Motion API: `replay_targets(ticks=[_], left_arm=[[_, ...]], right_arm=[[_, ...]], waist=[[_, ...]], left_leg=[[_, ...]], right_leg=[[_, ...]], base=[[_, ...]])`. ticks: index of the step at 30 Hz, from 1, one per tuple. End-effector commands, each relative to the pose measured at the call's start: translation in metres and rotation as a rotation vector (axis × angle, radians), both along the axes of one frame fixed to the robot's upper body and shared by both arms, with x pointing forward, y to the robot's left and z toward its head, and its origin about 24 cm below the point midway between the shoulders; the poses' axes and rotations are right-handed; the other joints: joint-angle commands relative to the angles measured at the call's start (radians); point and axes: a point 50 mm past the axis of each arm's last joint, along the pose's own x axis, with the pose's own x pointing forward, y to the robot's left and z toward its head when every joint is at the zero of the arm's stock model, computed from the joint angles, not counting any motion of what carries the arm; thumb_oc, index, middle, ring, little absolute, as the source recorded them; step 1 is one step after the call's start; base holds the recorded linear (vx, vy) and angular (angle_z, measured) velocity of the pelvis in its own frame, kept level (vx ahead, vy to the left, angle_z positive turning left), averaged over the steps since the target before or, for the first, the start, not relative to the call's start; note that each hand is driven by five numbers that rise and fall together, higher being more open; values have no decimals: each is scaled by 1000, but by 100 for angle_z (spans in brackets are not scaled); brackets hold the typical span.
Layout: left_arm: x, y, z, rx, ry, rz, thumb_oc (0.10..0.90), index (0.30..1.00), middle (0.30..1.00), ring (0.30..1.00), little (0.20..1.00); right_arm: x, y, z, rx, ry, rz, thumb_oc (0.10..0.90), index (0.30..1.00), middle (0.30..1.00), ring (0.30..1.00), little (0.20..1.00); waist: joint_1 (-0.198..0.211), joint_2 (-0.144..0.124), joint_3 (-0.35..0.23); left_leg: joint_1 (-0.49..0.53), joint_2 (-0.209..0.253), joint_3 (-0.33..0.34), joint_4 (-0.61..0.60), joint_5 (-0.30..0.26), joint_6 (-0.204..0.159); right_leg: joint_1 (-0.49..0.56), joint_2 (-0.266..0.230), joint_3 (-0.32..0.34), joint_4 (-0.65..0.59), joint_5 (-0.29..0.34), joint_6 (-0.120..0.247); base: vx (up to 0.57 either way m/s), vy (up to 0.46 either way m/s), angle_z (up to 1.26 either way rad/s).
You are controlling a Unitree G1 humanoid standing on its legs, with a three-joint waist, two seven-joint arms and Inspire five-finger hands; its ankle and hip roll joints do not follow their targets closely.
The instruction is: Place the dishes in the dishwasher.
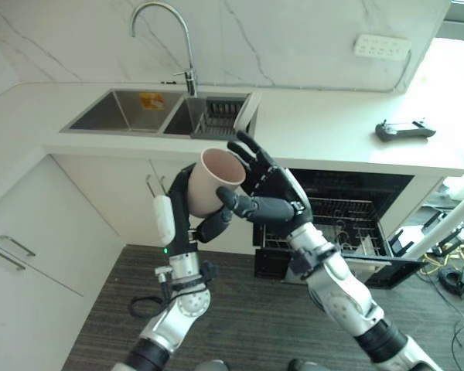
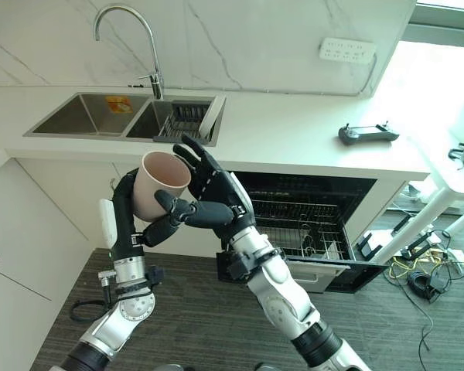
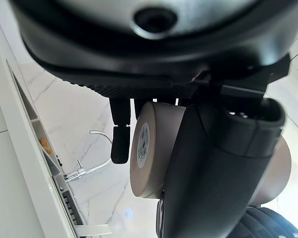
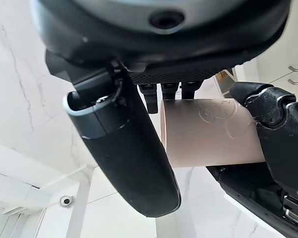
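Observation:
A beige cup (image 1: 216, 182) is held tilted at chest height in front of the counter, mouth facing up and to the right. My left hand (image 1: 179, 197) is shut on it from the left, fingers curled round its lower body (image 3: 159, 144). My right hand (image 1: 274, 193) meets the cup from the right. Its fingers (image 1: 247, 151) spread straight behind the rim and its thumb (image 4: 124, 148) lies along the cup's side (image 4: 208, 131). The open dishwasher (image 1: 348, 209) sits below the counter to the right, its dark rack pulled out over the lowered door (image 2: 332, 270).
A double sink (image 1: 127, 112) with a tall faucet (image 1: 166, 15) is set in the white counter; a dish rack (image 1: 216, 116) sits in its right basin. A dark controller (image 1: 404, 129) lies on the counter at right. White cabinets (image 1: 31, 232) stand to the left.

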Motion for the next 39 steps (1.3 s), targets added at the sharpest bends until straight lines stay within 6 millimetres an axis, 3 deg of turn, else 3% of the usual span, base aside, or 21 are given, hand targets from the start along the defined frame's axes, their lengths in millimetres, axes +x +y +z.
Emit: replay_targets(ticks=[1,19,37,38,39], left_arm=[[12,-32,51,26,-291,-197,400,300,300,300,300],[10,-42,53,30,-302,-258,400,300,300,300,300],[10,-47,50,53,-266,-316,400,300,300,300,300],[11,-47,50,58,-262,-319,400,300,300,300,300],[11,-48,49,62,-259,-321,400,300,300,300,300]], right_arm=[[11,16,53,142,-181,38,800,900,900,900,900],[23,27,40,114,-66,60,800,900,900,900,900],[22,44,49,-83,-198,130,800,900,900,900,900],[22,44,51,-94,-215,126,551,526,526,526,526],[22,44,53,-100,-234,119,436,354,354,354,354]], waist=[[1,-26,-41],[19,-32,-22],[36,-41,-11],[37,-42,-10],[38,-43,-10]], left_leg=[[-25,3,-96,33,-162,12],[-16,-9,-118,33,-161,20],[-14,-21,-139,33,-161,26],[-15,-22,-141,33,-161,27],[-15,-22,-142,33,-161,27]], right_leg=[[120,-22,-24,-25,-169,64],[131,-23,-31,-25,-164,63],[141,-23,-42,-25,-161,63],[141,-23,-43,-25,-160,64],[141,-23,-43,-25,-159,65]], base=[[6,8,7],[17,-1,3],[3,3,2],[12,-9,11],[12,-21,8]])
